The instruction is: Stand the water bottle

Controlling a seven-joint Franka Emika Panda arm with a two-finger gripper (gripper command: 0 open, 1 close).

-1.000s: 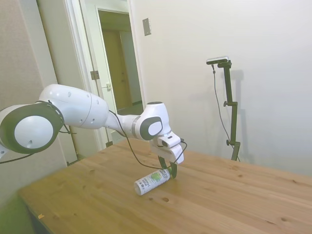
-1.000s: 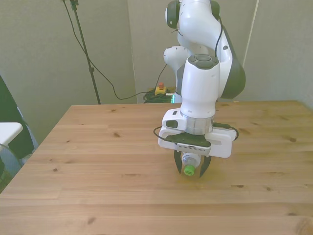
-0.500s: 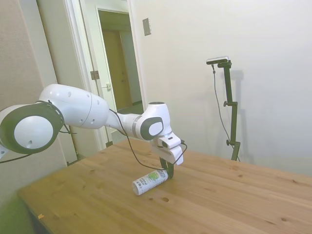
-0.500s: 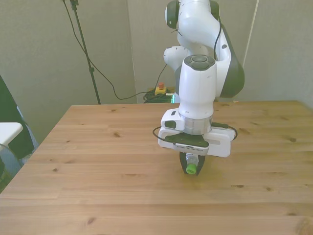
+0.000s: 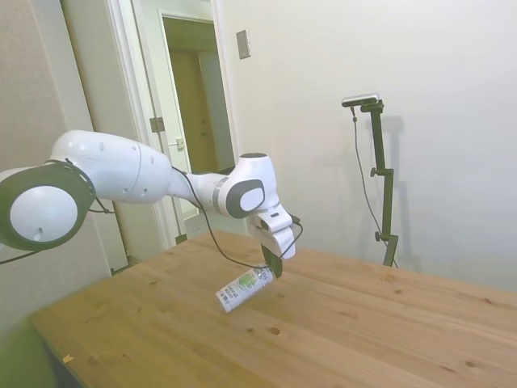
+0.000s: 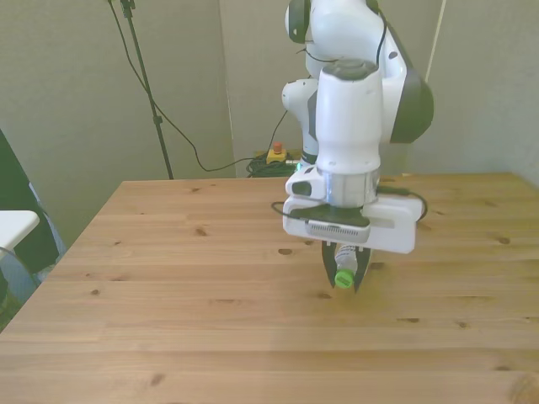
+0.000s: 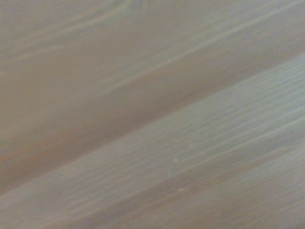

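My gripper (image 5: 275, 266) is clamped on the neck end of the water bottle (image 5: 243, 290), which I see lifted off the wooden table (image 5: 388, 331) and tilted, base lowest, at the middle of the side frame. In the front view its green cap (image 6: 344, 279) faces me between the dark fingers (image 6: 328, 263). The wrist view gives me only blurred wood grain.

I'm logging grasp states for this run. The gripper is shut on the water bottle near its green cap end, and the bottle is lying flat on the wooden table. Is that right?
Not quite. The gripper is shut on the water bottle near its cap end, but the bottle is not lying flat: the side view shows it lifted off the wooden table, tilted, its base end hanging lower than the gripped end.
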